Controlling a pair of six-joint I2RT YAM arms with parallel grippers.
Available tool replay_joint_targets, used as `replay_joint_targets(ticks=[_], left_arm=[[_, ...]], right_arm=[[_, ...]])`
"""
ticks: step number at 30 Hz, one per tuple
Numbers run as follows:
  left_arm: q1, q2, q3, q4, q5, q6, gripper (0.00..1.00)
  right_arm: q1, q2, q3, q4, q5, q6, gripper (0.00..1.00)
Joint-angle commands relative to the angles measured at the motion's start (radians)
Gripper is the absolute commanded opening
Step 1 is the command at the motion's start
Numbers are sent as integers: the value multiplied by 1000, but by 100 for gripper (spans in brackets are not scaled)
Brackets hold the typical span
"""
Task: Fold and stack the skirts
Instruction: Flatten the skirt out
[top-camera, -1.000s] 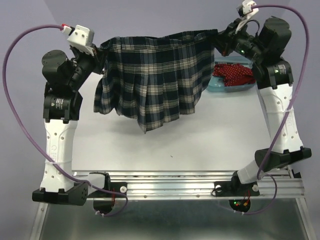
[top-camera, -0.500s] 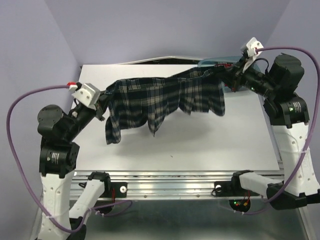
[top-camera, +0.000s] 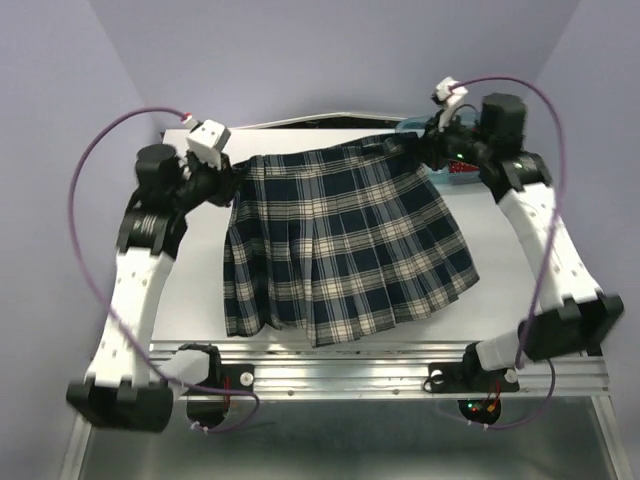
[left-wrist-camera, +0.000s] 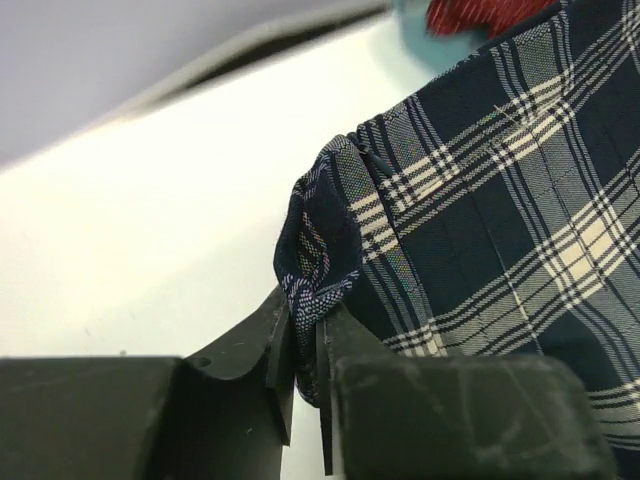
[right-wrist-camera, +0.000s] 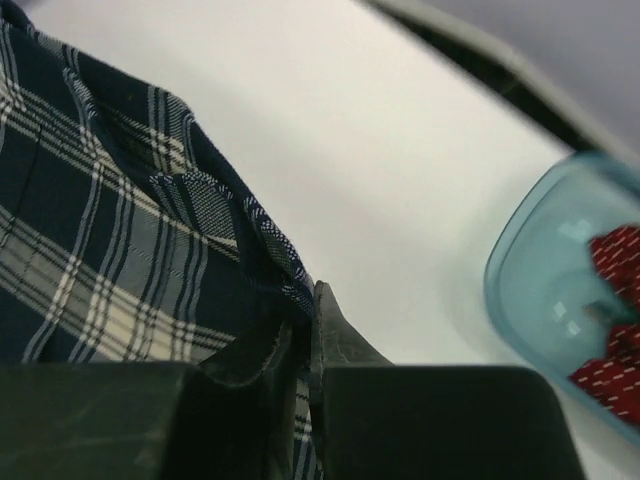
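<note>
The plaid skirt (top-camera: 340, 245) is held up in the air over mid-bench (top-camera: 500, 280), waistband toward the far edge, not yet folded. The left claw (left-wrist-camera: 305, 345) and right claw (right-wrist-camera: 305, 335) each pinch a waistband corner. The red skirt (right-wrist-camera: 612, 262) sits in the tub (right-wrist-camera: 530, 290) at the far right corner, so I'd say all folding and stacking remains.

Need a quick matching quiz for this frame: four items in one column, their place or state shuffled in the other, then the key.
Things:
1. plaid skirt
2. red skirt
3. teal tub
4. left gripper

Place or state:
A. at the far right of the table
B. held up in the air above the table
C. lying inside the tub
D. shut on a corner of the waistband

Pairs: 1-B, 2-C, 3-A, 4-D
</note>
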Motion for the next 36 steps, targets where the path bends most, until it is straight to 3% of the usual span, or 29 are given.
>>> replay_joint_targets(ticks=[1, 3, 4, 6, 7, 9, 13, 19, 24, 28, 36], left_arm=[[26, 259, 4, 10, -108, -11, 24], [52, 367, 50, 19, -114, -17, 32], [66, 476, 82, 18, -116, -26, 39], [103, 617, 209, 7, -90, -48, 50], [156, 658, 255, -5, -73, -58, 68], [181, 734, 401, -65, -50, -60, 76], [197, 698, 445, -81, -93, -6, 80], [189, 569, 224, -122, -50, 70, 70], [151, 436, -37, -133, -14, 133, 61], [93, 391, -158, -157, -43, 161, 54], [25, 526, -240, -140, -99, 140, 51]], right_arm=[[0, 272, -49, 70, 97, -21, 1], [11, 377, -1, 82, 148, -6, 16], [11, 428, 77, 87, 165, 6, 45], [11, 572, 183, 70, 231, 31, 80], [11, 612, 242, 51, 247, 33, 99], [11, 684, 399, -22, 269, 28, 99], [11, 626, 395, -58, 220, -9, 99], [11, 565, 252, -245, 148, -145, 79], [11, 566, 127, -381, 177, -279, 65], [11, 589, 18, -436, 234, -335, 57], [11, 620, -214, -418, 286, -380, 49]])
